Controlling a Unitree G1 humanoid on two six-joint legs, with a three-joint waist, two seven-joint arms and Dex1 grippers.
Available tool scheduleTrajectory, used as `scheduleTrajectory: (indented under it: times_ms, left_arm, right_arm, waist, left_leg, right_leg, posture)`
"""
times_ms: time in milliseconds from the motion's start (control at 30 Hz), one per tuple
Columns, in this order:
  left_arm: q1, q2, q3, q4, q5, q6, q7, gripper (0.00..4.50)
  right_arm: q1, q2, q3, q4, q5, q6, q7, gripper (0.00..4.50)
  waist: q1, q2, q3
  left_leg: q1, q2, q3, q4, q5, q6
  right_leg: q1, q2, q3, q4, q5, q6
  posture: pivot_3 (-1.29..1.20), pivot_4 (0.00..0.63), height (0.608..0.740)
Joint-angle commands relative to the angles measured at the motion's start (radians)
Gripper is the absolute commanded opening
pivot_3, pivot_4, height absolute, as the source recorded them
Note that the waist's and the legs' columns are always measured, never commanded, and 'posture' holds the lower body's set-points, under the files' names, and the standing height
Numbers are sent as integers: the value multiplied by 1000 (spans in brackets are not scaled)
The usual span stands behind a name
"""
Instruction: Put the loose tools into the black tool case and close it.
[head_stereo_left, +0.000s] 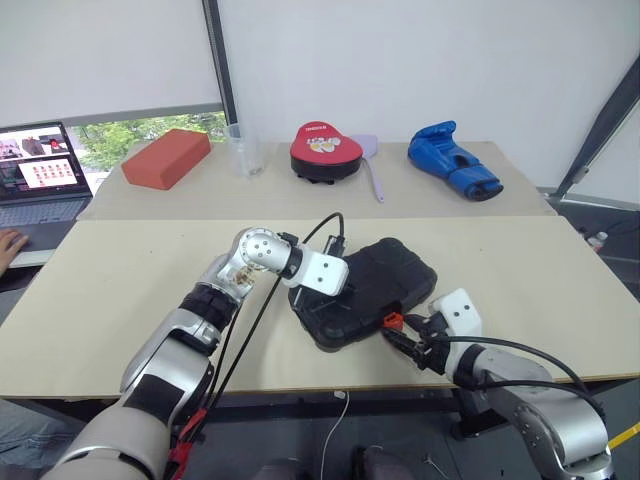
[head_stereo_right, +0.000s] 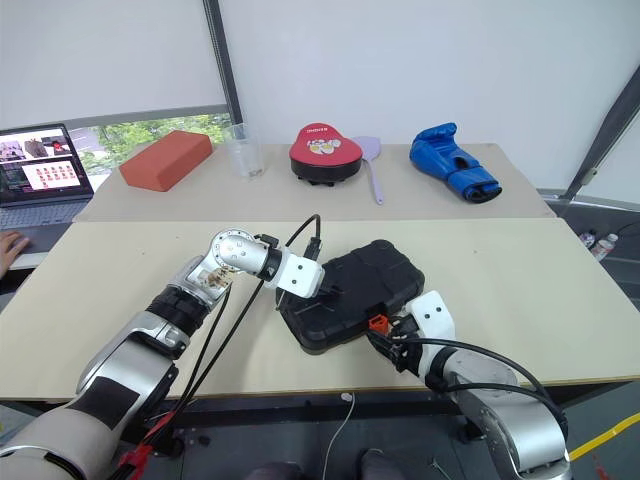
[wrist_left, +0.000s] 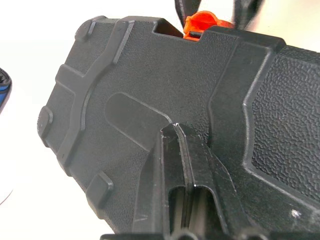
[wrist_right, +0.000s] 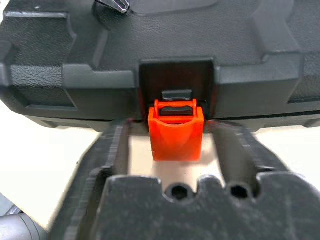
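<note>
**Operator:** The black tool case (head_stereo_left: 365, 290) lies shut, low and centre in the head views, on the near part of the counter (head_stereo_left: 130, 290). I see no loose tools anywhere on that surface, so I judge the packing done and the lid down.

**Supervisor:** And the latch?

**Operator:** That is what's left, I think. The orange latch (wrist_right: 176, 131) hangs out from the case's front edge rather than lying flat against the lid, so I read it as not yet snapped home.

**Supervisor:** Grippers?

**Operator:** My left gripper (wrist_left: 176, 131) has its fingers pressed together, holding nothing, with the tips resting on the lid's textured top. My right gripper (wrist_right: 176, 150) is spread wide, one finger on either side of the latch, gripping nothing.

**Supervisor:** Remaining work?

**Operator:** Press the latch closed, then withdraw both arms.
</note>
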Motion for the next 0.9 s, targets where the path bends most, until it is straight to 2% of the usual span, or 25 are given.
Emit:
scheduleTrajectory:
  times_ms: [33,200,367,533,667,767,900]
  left_arm:
    - [44,13,-63,64,77,15,-24,0]
    - [50,11,-65,60,79,14,-20,0]
    - [51,6,-68,50,77,17,-22,0]
    - [51,4,-73,45,75,15,-32,0]
    - [57,-2,-84,33,79,6,-39,0]
    - [69,-5,-102,18,87,-19,-44,0]
    - [86,10,-147,18,153,-106,-32,0]
  right_arm:
    - [37,-78,-69,-62,25,-2,54,3371]
    - [86,-140,-33,-46,6,-43,103,1773]
    - [46,-128,42,13,-41,-89,99,45]
    - [-55,-106,138,112,-124,-143,81,45]
    - [-141,-102,208,200,-264,-318,54,45]
    - [-172,-55,167,185,-231,-348,61,45]
    - [-172,-46,117,131,-206,-364,87,45]
  waist:
    - [0,0,0]
    - [1,0,0]
    - [0,0,0]
    - [0,0,0]
    - [0,0,0]
    - [-6,0,0]
    - [-18,0,0]
  left_leg:
    - [0,0,0,0,0,0]
    - [0,0,0,0,0,0]
    - [0,0,0,0,0,0]
    - [0,0,0,0,0,0]
    - [0,0,0,0,0,0]
    - [0,0,0,0,0,0]
    - [-1,0,0,0,0,-1]
  right_leg:
    - [0,0,0,0,0,0]
    - [1,0,0,-1,0,1]
    - [1,0,0,-1,-4,7]
    - [1,0,0,-1,-4,6]
    - [1,0,-1,-1,0,1]
    - [0,0,-1,-1,0,0]
    - [-1,0,0,-1,0,0]
  posture:
    - [0,150,740]
    - [0,150,740]
    - [0,150,740]
    - [0,150,740]
    - [0,150,740]
    - [0,150,740]
    - [0,150,740]
